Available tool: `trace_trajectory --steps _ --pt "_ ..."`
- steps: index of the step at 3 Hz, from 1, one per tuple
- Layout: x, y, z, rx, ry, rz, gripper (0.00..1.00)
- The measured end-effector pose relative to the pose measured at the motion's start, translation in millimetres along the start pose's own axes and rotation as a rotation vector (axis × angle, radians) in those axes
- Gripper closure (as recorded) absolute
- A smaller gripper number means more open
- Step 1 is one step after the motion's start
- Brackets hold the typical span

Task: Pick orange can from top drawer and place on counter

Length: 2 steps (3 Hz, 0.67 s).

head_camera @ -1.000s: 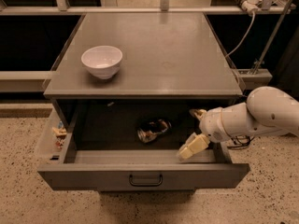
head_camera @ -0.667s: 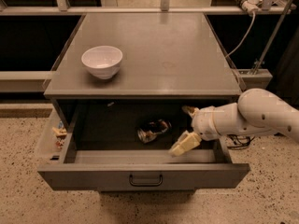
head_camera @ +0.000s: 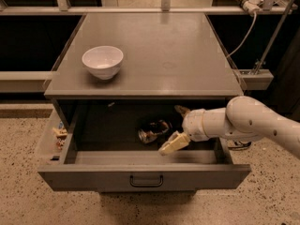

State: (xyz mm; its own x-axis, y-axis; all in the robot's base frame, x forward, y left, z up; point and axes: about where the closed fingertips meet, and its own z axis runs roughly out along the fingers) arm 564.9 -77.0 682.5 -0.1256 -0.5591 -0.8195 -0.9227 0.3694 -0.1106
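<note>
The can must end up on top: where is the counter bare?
The counter is bare right of and behind the white bowl at its front-left. Crowded: the top drawer at its middle, where the open gripper hangs beside the orange can.

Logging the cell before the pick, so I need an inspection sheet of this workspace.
Surface: counter, grey, with a bowl on its left part.
Job's things: orange can lies on its side inside the open top drawer.
Clutter: white bowl on the counter; small bits on the left side ledge.
Grippers: gripper is inside the drawer, just right of the can, fingers open, not gripping it.
Cables: white cable hangs at the upper right.
Surroundings: speckled floor.
</note>
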Motion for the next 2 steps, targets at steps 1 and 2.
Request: trace_trajectory --steps 1,2 --pt "1 0 19 -0.008 -0.015 -0.009 0.0" --pt "9 8 65 -0.038 -0.032 0.004 0.0"
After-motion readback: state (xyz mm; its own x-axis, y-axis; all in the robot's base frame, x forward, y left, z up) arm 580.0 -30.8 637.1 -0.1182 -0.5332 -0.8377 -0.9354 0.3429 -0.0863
